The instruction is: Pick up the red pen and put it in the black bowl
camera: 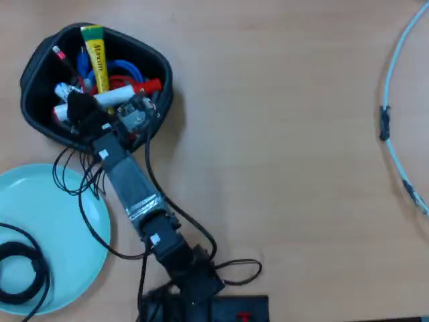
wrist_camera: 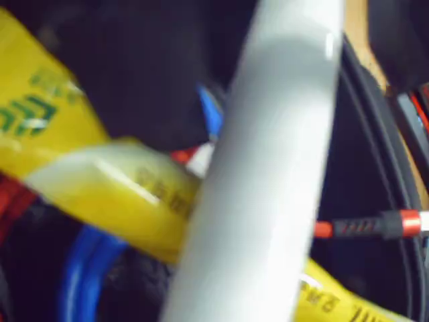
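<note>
Red pen inside the black bowl

The red pen (camera: 110,97), white barrel with red cap, lies across the black bowl (camera: 27,74), just under the gripper (camera: 80,107); the wrist view shows its blurred barrel (wrist_camera: 268,168) close up.

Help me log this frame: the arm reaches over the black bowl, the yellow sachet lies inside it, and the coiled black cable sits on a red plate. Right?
Nearly. The overhead view shows the coiled black cable on a light-blue plate, not a red one. The rest stands.

Light wood table (camera: 288,134), even light, pale cable (camera: 395,127) at rt edge
</note>
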`<action>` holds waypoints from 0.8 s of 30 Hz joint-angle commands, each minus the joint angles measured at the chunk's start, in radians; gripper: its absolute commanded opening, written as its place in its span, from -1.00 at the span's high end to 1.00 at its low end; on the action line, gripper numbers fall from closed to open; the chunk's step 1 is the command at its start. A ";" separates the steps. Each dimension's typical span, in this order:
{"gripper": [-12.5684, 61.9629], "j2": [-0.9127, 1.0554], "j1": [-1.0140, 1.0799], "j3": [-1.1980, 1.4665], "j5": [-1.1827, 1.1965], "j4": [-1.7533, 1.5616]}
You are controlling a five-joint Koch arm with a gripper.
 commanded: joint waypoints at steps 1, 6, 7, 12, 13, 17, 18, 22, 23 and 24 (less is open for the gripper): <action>-0.22 0.015 -0.012 -0.043 0.005 -0.091; -0.27 0.017 -0.002 -0.026 0.026 -0.060; -0.27 0.018 0.005 -0.014 0.028 -0.029; -0.27 0.048 0.069 -0.006 0.029 0.249; -0.27 0.064 0.083 -0.005 0.034 0.304; -0.27 0.094 0.140 -0.003 0.078 0.468; -0.27 0.101 0.153 -0.003 0.081 0.492; -0.28 0.155 0.178 -0.002 0.083 0.546; -0.28 0.166 0.183 0.000 0.083 0.554; -0.28 0.172 0.184 0.005 0.081 0.560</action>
